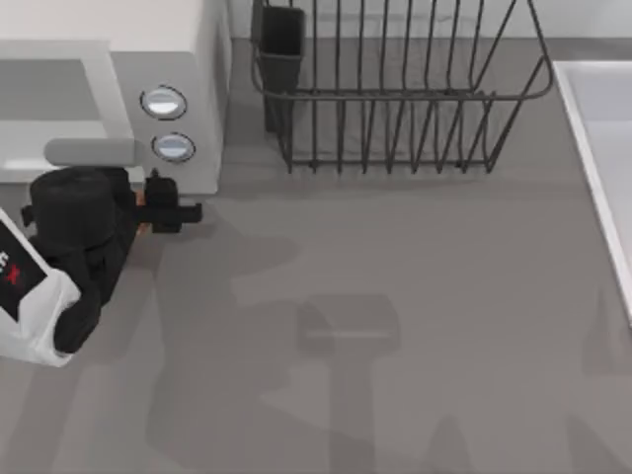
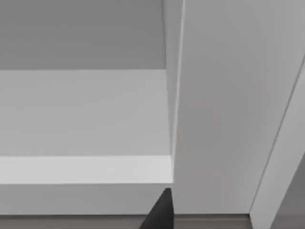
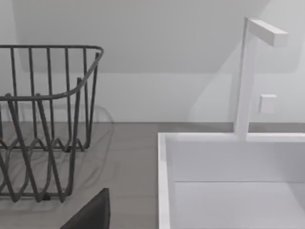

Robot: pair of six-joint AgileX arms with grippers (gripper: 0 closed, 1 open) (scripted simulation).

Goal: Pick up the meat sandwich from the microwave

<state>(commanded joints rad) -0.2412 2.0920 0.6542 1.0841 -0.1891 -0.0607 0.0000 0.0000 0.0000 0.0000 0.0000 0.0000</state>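
Note:
The off-white microwave (image 1: 109,59) stands at the table's back left, its two round dials facing front. Just in front of its lower right corner, my left gripper (image 1: 166,207) is down low. Tan-orange slivers of the gripper itself (image 1: 140,198) peek out beside its black body; the gripper holds nothing, and the meat sandwich is not in view. In the left wrist view, the microwave's (image 2: 224,119) pale wall is very close, with one dark fingertip (image 2: 161,212) in front of it. One dark fingertip (image 3: 93,214) of my right gripper shows in the right wrist view.
A dark wire dish rack (image 1: 395,99) stands at the back centre, a black cup-shaped holder (image 1: 279,44) at its left end. A white sink (image 1: 602,148) runs along the right edge, with its faucet (image 3: 245,76) in the right wrist view.

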